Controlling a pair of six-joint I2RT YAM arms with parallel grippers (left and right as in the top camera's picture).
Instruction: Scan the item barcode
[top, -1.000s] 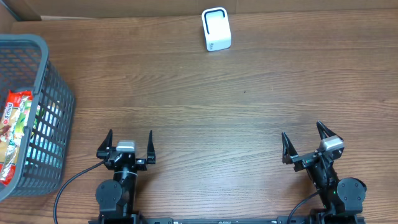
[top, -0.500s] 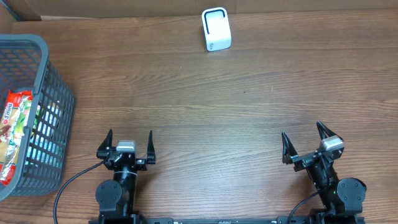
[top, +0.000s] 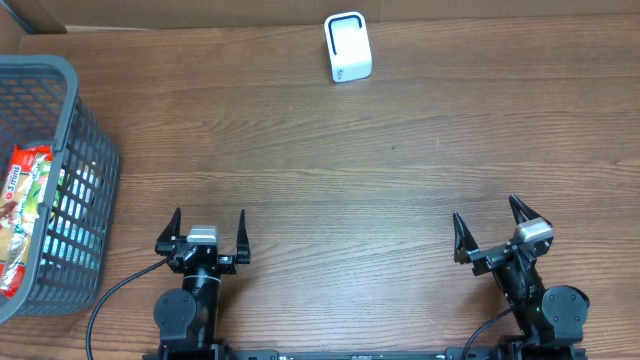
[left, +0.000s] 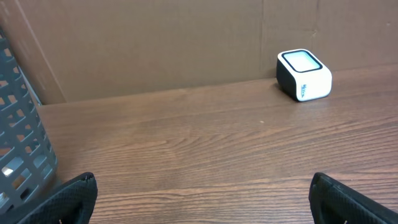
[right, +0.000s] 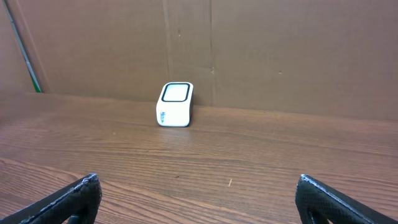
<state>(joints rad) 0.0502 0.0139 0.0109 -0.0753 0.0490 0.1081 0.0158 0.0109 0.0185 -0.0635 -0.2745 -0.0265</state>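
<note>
Near edge of the tabletop (top: 330, 170): left gripper (top: 210, 214) and right gripper (top: 484, 207) both have their jaws spread wide and hold nothing. At the left edge, the snack packet (top: 20, 205) lies deep in the grey basket (top: 72, 95). A reach there could snag the mesh wall or crumple the wrapper. At the far edge stands the white scanner (top: 348, 47), and a barcode turned away from it won't read.

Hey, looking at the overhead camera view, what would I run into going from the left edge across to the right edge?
Grey basket → left pincer, open → white scanner at the far edge of the table → right pincer, open.
</note>
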